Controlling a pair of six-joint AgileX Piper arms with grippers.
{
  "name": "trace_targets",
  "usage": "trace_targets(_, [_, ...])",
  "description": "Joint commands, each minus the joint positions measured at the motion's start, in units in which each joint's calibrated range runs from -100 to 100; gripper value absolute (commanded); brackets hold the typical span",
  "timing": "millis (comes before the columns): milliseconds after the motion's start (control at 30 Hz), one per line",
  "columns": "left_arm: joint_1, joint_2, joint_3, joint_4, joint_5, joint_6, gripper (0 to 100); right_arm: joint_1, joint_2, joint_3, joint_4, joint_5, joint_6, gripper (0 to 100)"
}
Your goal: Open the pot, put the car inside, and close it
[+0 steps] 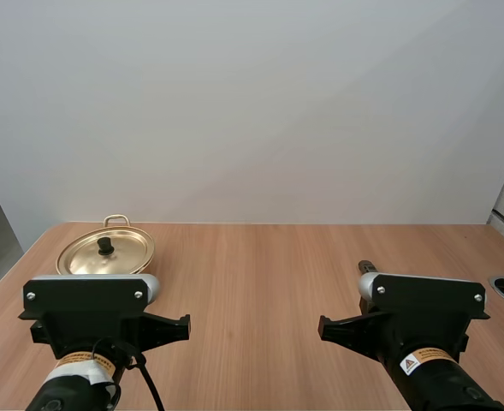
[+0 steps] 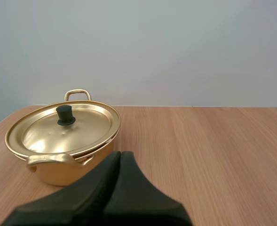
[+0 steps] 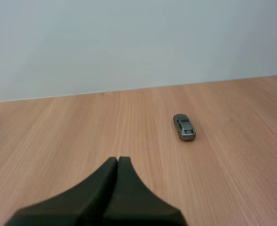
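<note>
Short of the pot (image 2: 53, 175), on its near side, the left gripper (image 2: 119, 153) hovers with its fingers (image 2: 98, 190) pressed together into one dark wedge, nothing in them. Lid (image 2: 84, 129) is on, sitting square on the rim, black knob (image 2: 65, 115) dead centre, so the opening step is not yet begun. Well off to the right of the pot, out on the bare table (image 1: 260, 274), sits the car (image 3: 184, 127), and the right gripper (image 3: 118, 159) faces it from a way back, its two black tips likewise shut tight on nothing. Now, handling: that lid looks like thin polished metal, so light and stiff but slick on its face. The knob is the only sensible hold, pinched from either side and lifted straight up. The car looks tiny, hard and light, and I'd expect it to roll on its wheels if nudged end-on, so grip it across the flanks, mid-body, coming down from above. Both grippers need to open first. The count: one pot, one lid with one knob, two handles (image 2: 51, 160) on the pot, one grey car, two grippers.
</note>
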Motion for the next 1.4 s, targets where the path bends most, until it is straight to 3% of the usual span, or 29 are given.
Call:
trace_targets(0, [-0.04,0.00,0.00,0.07,0.06,-0.04,0,0.00,0.00,0.00,-0.02,-0.53,0.02,0])
trace_targets(167, [-0.04,0.00,0.00,0.05,-1.22,-0.04,0,0.00,0.00,0.00,-2.97,-0.50,-0.08,0])
trace_targets(267, [-0.04,0.00,0.00,0.64,-3.70,0.13,0,-0.39,0.00,0.00,-8.58,-2.08,-0.08,0])
trace_targets(367, [-0.04,0.00,0.00,2.40,-4.12,0.28,0,-0.45,0.00,0.00,-17.19,-13.65,-0.08,0])
trace_targets(467, [-0.04,0.00,0.00,10.05,-9.96,2.04,0,-0.45,0.00,0.00,-26.67,-35.48,-0.08,0])
trace_targets(600, [-0.04,0.00,0.00,28.01,-17.84,4.78,0,-0.45,0.00,0.00,-28.04,-58.65,-0.18,0])
trace_targets(733, [-0.04,0.00,-2.20,31.12,-23.60,4.78,0,-0.45,0.00,0.00,-28.04,-67.36,-0.39,0])
trace_targets(867, [-0.04,0.00,-6.22,30.41,-23.07,4.25,0,-0.45,0.00,0.00,-28.61,-65.80,-2.27,0])
trace_targets(1000, [-0.04,0.00,-11.70,23.52,-13.58,0.03,0,-0.45,0.00,0.00,-29.05,-59.86,-7.00,0])
trace_targets(1133, [-0.04,3.28,-17.85,19.85,3.04,-4.58,0,-0.45,4.88,-6.50,-26.73,-30.04,-6.58,0])
trace_targets(1233, [-0.04,10.26,-22.34,19.85,9.85,-8.83,0,-0.45,13.23,-17.68,-18.76,-12.68,-6.19,0])
trace_targets(1367, [-0.04,23.65,-33.59,16.97,20.92,-10.76,0,-0.45,27.91,-35.71,-12.74,7.26,-1.57,0])
